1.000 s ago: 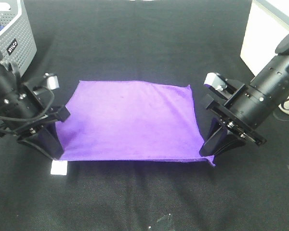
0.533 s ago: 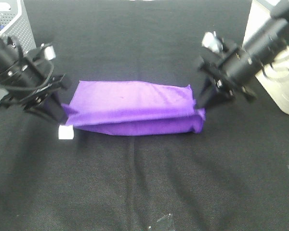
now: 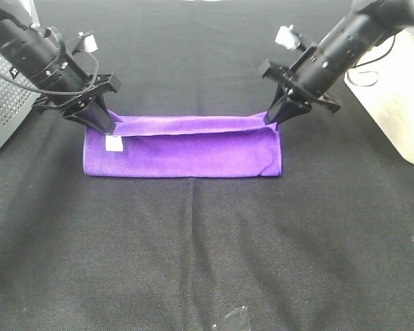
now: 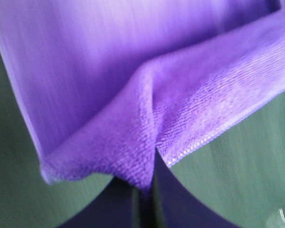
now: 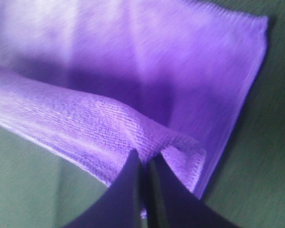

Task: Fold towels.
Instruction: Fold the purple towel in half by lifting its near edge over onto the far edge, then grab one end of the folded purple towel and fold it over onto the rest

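The purple towel [image 3: 183,148] lies folded in half on the black table, a long band with its fold toward the front. Its white tag [image 3: 114,143] shows near the left end. My left gripper [image 3: 107,128] is shut on the towel's top-layer corner at the back left; the left wrist view shows the pinched cloth [image 4: 147,156] between the black fingers. My right gripper [image 3: 269,119] is shut on the top-layer corner at the back right; the right wrist view shows the pinched cloth [image 5: 152,142].
A grey perforated basket [image 3: 3,103] stands at the far left behind the left arm. A cream box [image 3: 400,96] stands at the right edge. Black cloth [image 3: 207,262] covers the table in front of the towel.
Both grippers carried the towel's near corners up and back over to the far edge. The towel went from flat to folded in half, and the white tag now lies on top.
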{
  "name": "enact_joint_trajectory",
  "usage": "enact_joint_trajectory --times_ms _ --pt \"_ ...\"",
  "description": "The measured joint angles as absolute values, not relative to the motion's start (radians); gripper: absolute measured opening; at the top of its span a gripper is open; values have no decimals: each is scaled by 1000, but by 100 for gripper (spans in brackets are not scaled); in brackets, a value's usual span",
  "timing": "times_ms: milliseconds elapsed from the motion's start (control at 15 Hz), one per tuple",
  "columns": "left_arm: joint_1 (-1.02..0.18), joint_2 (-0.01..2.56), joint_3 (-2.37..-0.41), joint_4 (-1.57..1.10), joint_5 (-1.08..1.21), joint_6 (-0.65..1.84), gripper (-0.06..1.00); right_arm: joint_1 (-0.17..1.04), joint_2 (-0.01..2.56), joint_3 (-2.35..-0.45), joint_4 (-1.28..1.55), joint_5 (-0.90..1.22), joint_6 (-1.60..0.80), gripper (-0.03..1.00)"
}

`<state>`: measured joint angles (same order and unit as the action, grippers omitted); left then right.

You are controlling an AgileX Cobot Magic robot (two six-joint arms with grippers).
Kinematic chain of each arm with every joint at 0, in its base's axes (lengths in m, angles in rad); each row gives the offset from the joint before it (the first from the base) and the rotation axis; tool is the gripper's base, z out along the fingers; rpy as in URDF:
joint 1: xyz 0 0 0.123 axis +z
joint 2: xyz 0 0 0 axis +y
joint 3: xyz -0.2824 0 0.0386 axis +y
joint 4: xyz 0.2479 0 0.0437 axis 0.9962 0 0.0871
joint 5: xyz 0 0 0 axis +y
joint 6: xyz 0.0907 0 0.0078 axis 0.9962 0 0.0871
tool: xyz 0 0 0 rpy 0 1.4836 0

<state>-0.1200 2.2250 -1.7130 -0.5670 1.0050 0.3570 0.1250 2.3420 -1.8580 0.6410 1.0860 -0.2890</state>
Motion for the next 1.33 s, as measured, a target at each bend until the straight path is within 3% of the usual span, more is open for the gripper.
enact_joint_trajectory --times_ms 467,933,1067,1200,1333 --pt "-120 2401 -1955 -544 1040 357 0 125 2454 -1990 621 1000 -270 1" --pt "-120 2419 -1966 -551 972 357 0 125 2457 -1991 598 957 -269 5" --pt "-120 2419 -1966 -552 963 358 8 125 2457 -1991 583 956 -269 12" --pt "-120 2419 -1966 -544 961 358 22 125 2457 -1991 570 956 -269 24" --pt "-119 2419 -1966 -538 962 356 50 124 2457 -1991 562 957 -269 49"
